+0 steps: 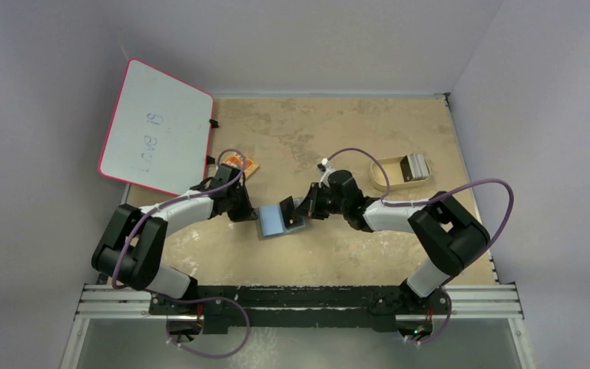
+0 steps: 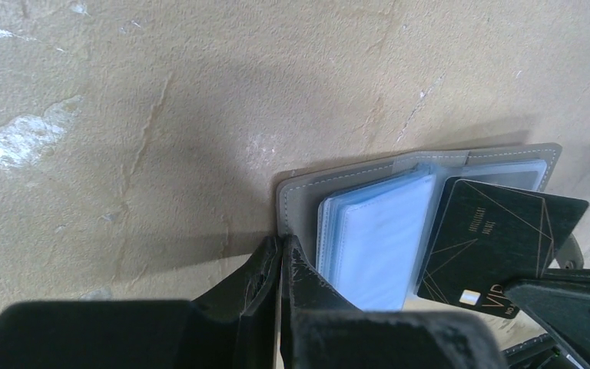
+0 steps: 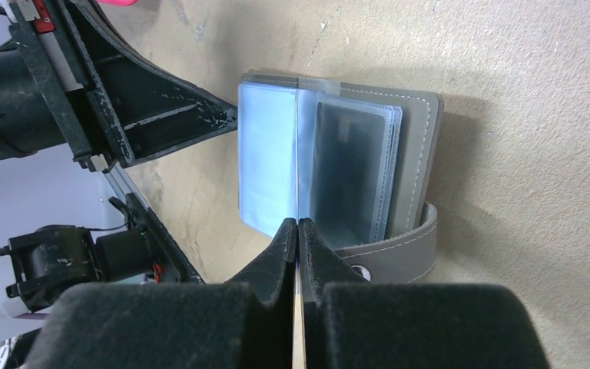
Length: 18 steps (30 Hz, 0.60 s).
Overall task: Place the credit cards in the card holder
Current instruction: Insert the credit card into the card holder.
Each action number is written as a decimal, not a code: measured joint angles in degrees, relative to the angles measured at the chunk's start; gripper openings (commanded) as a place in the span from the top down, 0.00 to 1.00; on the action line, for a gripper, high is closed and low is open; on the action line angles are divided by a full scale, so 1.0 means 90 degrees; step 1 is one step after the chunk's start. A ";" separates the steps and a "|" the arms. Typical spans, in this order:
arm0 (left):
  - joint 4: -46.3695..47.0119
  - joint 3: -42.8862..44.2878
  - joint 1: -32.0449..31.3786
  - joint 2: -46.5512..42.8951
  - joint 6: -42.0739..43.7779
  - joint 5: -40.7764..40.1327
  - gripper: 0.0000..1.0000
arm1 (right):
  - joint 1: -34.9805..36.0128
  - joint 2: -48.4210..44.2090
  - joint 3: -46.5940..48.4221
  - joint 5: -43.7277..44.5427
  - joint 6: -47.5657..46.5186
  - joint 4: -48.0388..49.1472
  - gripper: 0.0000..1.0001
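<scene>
The left end effector is pinching the open card holder by its cover on the desk. The right end effector is clamping a black card at the holder's sleeves. A corner snagging there (floppy plastic) risks tugging the holder loose.

A tan table, mottled with paler worn patches and fine cracks, stood closed in at the back and both sides by plain lilac-grey walls. A whiteboard with a pink-red rim and faint writing sat askew at the far-left corner, partly past the table's edge. A metal rail ran along the near edge, with a dull grey surface below it. The light was soft and even, and shadows were mild.
</scene>
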 measured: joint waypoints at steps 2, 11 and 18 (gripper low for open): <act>0.0039 -0.0015 0.0000 0.0000 -0.0019 0.0007 1.00 | 0.0007 0.0044 0.0000 0.0000 0.0019 0.0017 1.00; 0.0087 -0.0029 0.0000 0.0000 -0.0022 0.0036 1.00 | 0.0075 0.0231 0.0000 0.0000 0.0073 0.0083 1.00; 0.0102 -0.0036 0.0000 0.0000 -0.0022 0.0049 1.00 | 0.0090 0.0333 0.0000 0.0000 0.0148 0.0165 1.00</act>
